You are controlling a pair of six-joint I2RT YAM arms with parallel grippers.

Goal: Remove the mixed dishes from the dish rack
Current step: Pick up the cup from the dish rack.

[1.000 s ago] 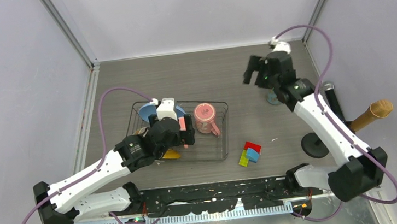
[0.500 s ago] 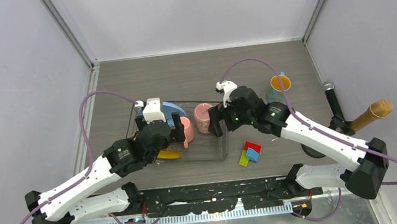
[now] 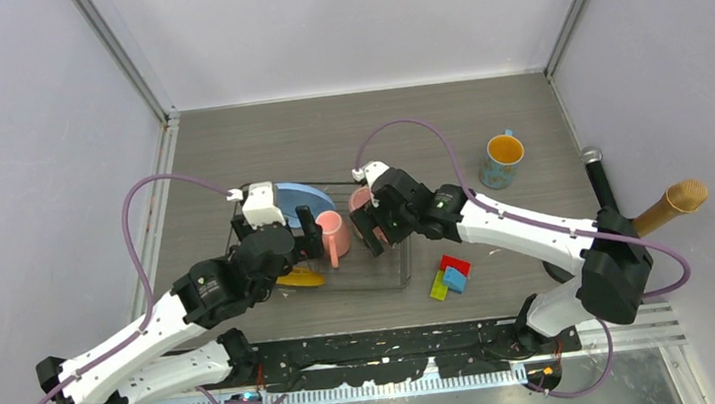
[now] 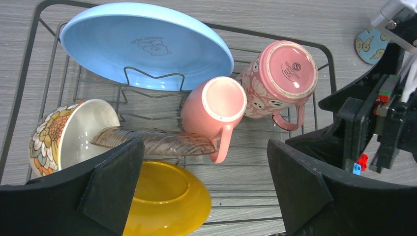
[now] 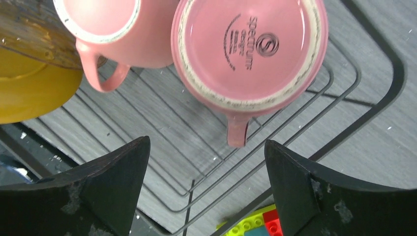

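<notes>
Dish rack (image 5: pixel 402 78): dark thin wire with parallel bars and rounded corners, set mid-table on the grey wood-grain table (image 3: pixel 376 126). Pale flat wall panels (image 3: pixel 346 25) with metal corner posts close in the table on three sides.

Rack contents:
- Light blue plate (image 4: pixel 147 44): glossy, leaning on edge along the far side against a wire prong.
- Speckled pink mug (image 4: pixel 280 78): far right corner, glazed base up with a printed maker's mark, handle toward the near side.
- Plain salmon mug (image 4: pixel 216 113): touching the speckled one on its left, smooth, one round end up; I cannot tell which end.
- Cream bowl (image 4: pixel 74 135): floral outside, lying on its side at the left end.
- Brown ribbed glass dish (image 4: pixel 152 141): see-through, lying between bowl and salmon mug, partly over the yellow plate (image 4: pixel 167 201) at the near side.

Blue mug (image 3: pixel 503 158): orange inside, upright on the table, well to the right of the rack.

Right tool (image 5: pixel 206 142): above the rack's right end, just near of the speckled mug, fingers spread wide, gripping nothing.

Left tool (image 4: pixel 205 147): above the rack's near side, fully spread and empty, with the salmon mug's handle and the glass dish below the gap.

Coloured blocks (image 3: pixel 451 276): on the table just right of the rack's near corner.
</notes>
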